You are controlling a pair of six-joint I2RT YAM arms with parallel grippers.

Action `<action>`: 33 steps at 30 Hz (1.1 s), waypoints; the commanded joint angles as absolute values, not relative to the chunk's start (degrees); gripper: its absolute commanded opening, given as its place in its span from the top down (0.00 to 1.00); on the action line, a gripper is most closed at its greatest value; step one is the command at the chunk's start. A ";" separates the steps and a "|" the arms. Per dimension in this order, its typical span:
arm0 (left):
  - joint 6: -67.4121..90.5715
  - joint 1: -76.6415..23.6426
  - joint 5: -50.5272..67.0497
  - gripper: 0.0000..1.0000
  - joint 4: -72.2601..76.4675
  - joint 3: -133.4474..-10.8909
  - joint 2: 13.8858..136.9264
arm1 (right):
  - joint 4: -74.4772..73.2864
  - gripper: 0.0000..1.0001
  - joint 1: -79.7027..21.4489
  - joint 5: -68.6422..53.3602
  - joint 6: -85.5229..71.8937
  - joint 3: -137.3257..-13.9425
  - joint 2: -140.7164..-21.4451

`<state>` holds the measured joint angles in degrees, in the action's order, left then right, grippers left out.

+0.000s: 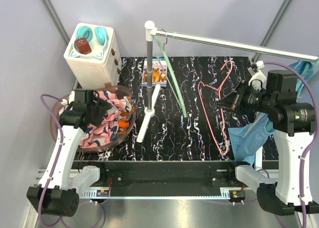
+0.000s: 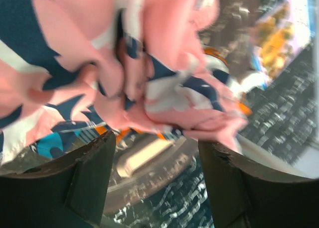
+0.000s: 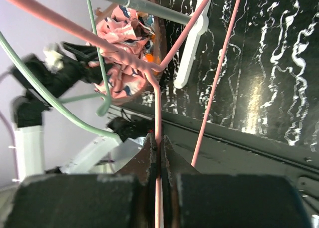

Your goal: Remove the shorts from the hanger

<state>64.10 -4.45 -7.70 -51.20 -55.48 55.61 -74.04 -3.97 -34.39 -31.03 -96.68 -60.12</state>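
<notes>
Left of the stand [image 1: 149, 73], the pink shorts [image 1: 107, 101] and orange patterned shorts [image 1: 124, 121] lie in the basket [image 1: 107, 147], our left tool [image 2: 157, 148] spread wide just over them. Right of the stand, our right tool [image 3: 158, 143] pinches a bare pink hanger [image 3: 157, 113], the light blue shorts [image 1: 246, 136] still hanging nearby. We find no legible writing.

the top view looks down from high behind the near edge on the whole desk [image 1: 169, 138]. the left wrist view hugs the pink shorts [image 2: 164, 63]; the right wrist view sees them farther off.
</notes>
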 commanded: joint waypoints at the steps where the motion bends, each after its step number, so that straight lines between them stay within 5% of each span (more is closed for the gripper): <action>1: 60.03 -4.66 -3.08 0.30 -55.54 -62.13 49.77 | -75.24 1.00 -3.96 -36.39 -22.42 -98.35 -58.19; 10: 53.53 -9.74 6.33 0.26 -50.63 -69.78 43.77 | -72.95 1.00 -4.39 -39.20 -21.62 -96.94 -54.67; 21: 46.50 -38.91 -1.66 0.25 -32.44 -78.22 51.06 | -68.29 1.00 -6.33 -44.30 -22.94 -106.16 -60.63; 33: 38.33 -41.31 2.72 0.24 -23.12 -82.17 56.86 | -60.38 1.00 -9.21 -39.65 -30.40 -113.11 -67.85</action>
<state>42.72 -40.93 1.06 -29.21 -77.58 54.22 -65.54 -6.46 -42.83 -26.85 -110.37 -66.24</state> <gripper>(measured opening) 0.754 0.017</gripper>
